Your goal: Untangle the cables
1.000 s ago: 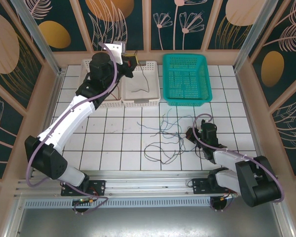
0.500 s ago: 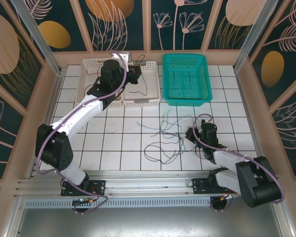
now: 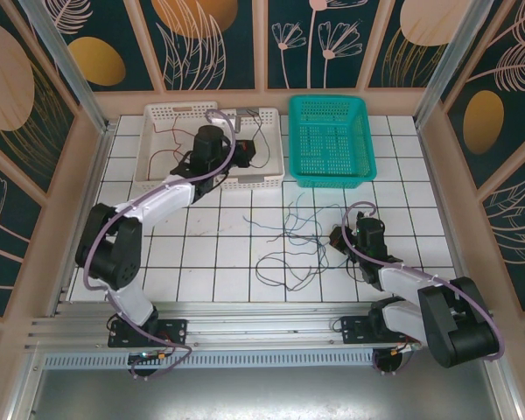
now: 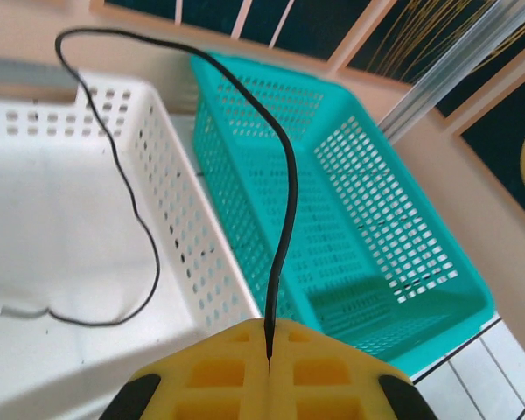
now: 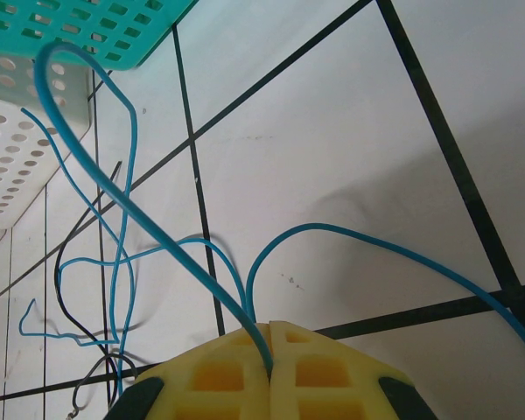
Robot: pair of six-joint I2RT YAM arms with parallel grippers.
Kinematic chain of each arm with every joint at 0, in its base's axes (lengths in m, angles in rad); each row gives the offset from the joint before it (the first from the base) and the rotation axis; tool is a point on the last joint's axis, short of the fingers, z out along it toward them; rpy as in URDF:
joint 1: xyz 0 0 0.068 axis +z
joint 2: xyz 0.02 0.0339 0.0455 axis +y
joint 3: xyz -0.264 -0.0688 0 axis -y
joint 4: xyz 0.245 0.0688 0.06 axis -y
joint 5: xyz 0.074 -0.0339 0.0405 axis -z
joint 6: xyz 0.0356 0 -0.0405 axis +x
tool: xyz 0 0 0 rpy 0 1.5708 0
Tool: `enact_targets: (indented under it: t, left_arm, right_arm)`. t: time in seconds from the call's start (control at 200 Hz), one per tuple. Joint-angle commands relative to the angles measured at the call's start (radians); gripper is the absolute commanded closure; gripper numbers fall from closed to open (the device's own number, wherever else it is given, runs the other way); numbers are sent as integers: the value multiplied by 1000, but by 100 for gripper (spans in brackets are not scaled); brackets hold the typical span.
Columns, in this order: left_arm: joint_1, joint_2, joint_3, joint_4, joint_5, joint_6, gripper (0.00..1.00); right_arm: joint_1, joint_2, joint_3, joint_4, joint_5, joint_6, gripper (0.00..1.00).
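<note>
**Left arm.** Over the last second it came almost straight down, staying above the right-hand white basket (image 3: 254, 182). The left pincer (image 4: 269, 339) was fully closed, nipping a black cable (image 4: 292, 188) between its pads. The cable rose from the pads, arched over and trailed down inside that white basket, just beside the teal basket (image 4: 376, 219).

Judgement: one black strand had been drawn clear of the tangle and was being delivered, with the release not yet made.

**Centre.** The remaining tangle (image 3: 293, 245) of blue and black cables lay on the counter (image 3: 201, 254), unmoved.

**Right arm.** It had held its position throughout. The right pincer (image 5: 269, 343) was fully closed on a blue cable (image 5: 157, 232), which ran from the pads toward the tangle.
</note>
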State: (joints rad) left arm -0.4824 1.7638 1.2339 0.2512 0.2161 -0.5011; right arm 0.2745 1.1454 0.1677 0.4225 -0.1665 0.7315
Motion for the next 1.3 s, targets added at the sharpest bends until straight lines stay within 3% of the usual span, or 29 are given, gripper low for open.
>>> enact_targets:
  t: [0.0,0.586,1.291]
  left_arm:
    - [9,49,-7,43,20,-29,100]
    - [8,267,82,-69,-13,-48,100]
    - [8,392,264,-199,-96,-60,96]
  right_arm:
    - [-5,-6,-11,32,-18,-17,100]
    - [-5,-2,-6,35,-27,-26,100]
    - [-4,27,1,51,-51,-27,100]
